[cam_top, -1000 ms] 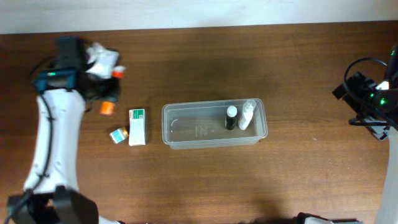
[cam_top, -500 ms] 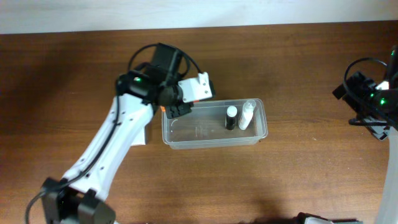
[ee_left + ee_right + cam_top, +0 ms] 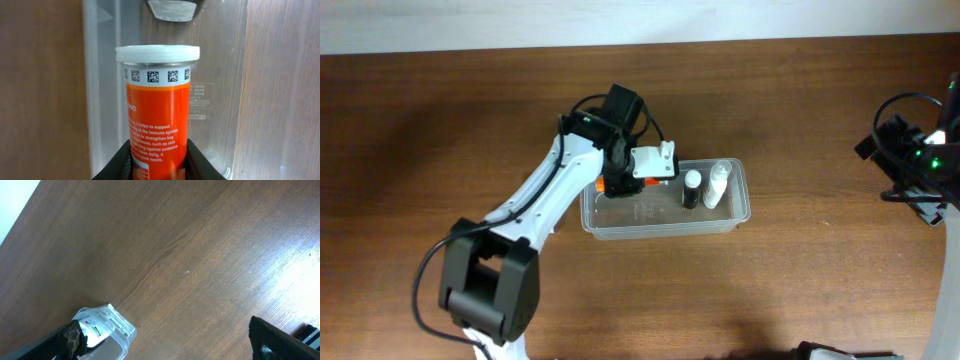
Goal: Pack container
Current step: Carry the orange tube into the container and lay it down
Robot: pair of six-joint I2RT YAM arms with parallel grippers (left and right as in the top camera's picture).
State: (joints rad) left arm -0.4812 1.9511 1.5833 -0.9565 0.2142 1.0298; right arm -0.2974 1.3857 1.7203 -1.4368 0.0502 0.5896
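Note:
The clear plastic container (image 3: 660, 230) lies at the table's middle. A small white-capped black bottle (image 3: 691, 188) and a white bottle (image 3: 717, 184) are in its right end. My left gripper (image 3: 620, 180) is over the container's left part, shut on an orange tube with a white cap (image 3: 157, 120). In the left wrist view the jaws (image 3: 157, 165) clamp the tube's lower body, with the container's clear wall (image 3: 105, 75) behind it. My right gripper (image 3: 910, 165) is far right, open and empty (image 3: 170, 345). One corner of the container (image 3: 107, 330) shows in the right wrist view.
The left arm (image 3: 545, 195) lies across the table left of the container and covers what is under it. Bare wooden table (image 3: 800, 110) stretches between the container and the right arm.
My left arm swung from the far left of the table to the container, carrying the orange tube over its left end. The right arm has not moved.

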